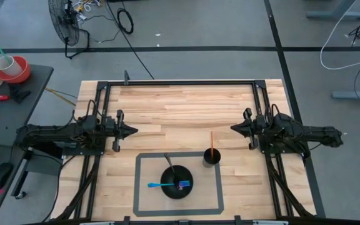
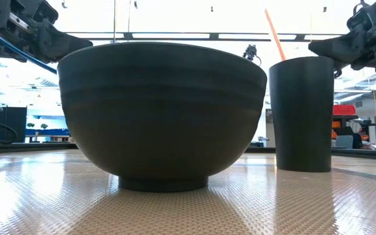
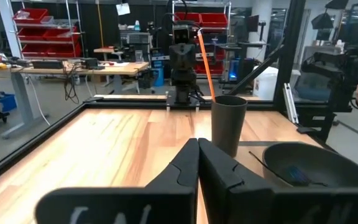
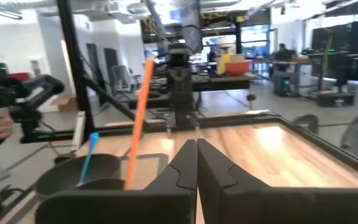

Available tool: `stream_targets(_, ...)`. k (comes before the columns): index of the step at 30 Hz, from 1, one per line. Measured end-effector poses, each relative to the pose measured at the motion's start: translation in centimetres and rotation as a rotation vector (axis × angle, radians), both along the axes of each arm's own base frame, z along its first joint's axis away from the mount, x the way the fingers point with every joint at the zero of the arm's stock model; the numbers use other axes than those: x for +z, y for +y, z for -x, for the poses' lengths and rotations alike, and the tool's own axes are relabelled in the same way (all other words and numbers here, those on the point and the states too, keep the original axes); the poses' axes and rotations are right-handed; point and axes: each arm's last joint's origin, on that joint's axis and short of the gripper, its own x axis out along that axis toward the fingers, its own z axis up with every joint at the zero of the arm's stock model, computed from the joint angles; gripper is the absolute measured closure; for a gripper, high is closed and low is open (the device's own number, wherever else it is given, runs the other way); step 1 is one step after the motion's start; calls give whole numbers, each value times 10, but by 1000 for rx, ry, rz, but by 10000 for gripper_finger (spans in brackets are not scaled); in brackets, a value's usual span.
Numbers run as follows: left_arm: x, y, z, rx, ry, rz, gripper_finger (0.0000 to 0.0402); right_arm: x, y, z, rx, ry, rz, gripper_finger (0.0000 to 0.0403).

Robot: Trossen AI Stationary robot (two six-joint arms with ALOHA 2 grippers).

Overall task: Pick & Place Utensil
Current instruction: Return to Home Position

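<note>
A black bowl stands on its foot inside a grey taped rectangle near the table's near edge; a blue utensil and a dark utensil lean in it over the rim. A black cup to its right holds an orange utensil that leans toward the far edge. My left gripper hovers shut over the table's left half, my right gripper shut over the right half. Both are above the table and touch nothing. The bowl and cup fill the low view.
A black frame runs round the table's far and side edges. Bare wood lies between the two grippers, far of the taped rectangle. Off the table to the left stands a side table with a red roll of tape, and a fan stands on the floor beyond it.
</note>
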Motion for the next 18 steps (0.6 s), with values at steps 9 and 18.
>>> stream_targets(9,-1,0,0,-7,5,52,397,1,-3,0,-22,-8,-57,399)
stream_targets(18,-5,-2,0,-61,56,56,394,-3,-1,0,4,31,-32,399)
